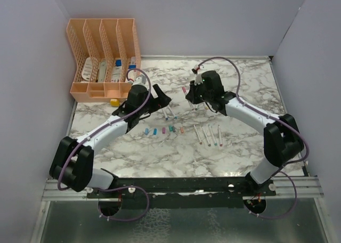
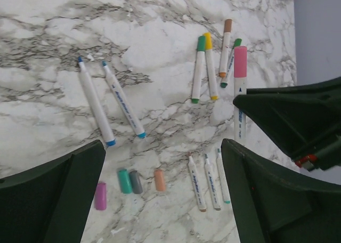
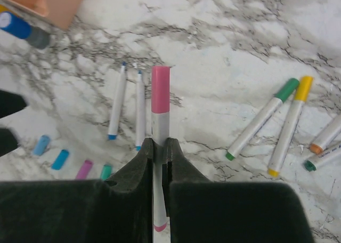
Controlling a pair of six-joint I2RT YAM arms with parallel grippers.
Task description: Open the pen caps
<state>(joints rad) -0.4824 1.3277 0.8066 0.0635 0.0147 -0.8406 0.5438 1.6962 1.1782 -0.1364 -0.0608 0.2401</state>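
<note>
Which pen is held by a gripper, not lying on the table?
The pink-capped pen, clamped in the right gripper with its cap on; all other pens lie on the table.

Pink-capped pen (image 3: 160, 123), uncapped pens (image 2: 95, 102), loose caps (image 2: 124, 181)

White marble veined with grey on the table (image 1: 160, 163), peach-orange on the lattice-walled file rack (image 1: 85, 40). Dark green-black on the right gripper (image 3: 160, 144) and left gripper (image 2: 163, 144), white with black joints on the arms (image 1: 104, 132), purple on the cables (image 1: 218, 57). Pale grey-white barrels on the pens (image 2: 96, 102), the pink-capped pen (image 3: 160, 127) among them; blue tips on two, green, yellow, orange-brown and dark green caps on four; purple, teal, grey and orange among the loose pen caps (image 2: 124, 181).
</note>
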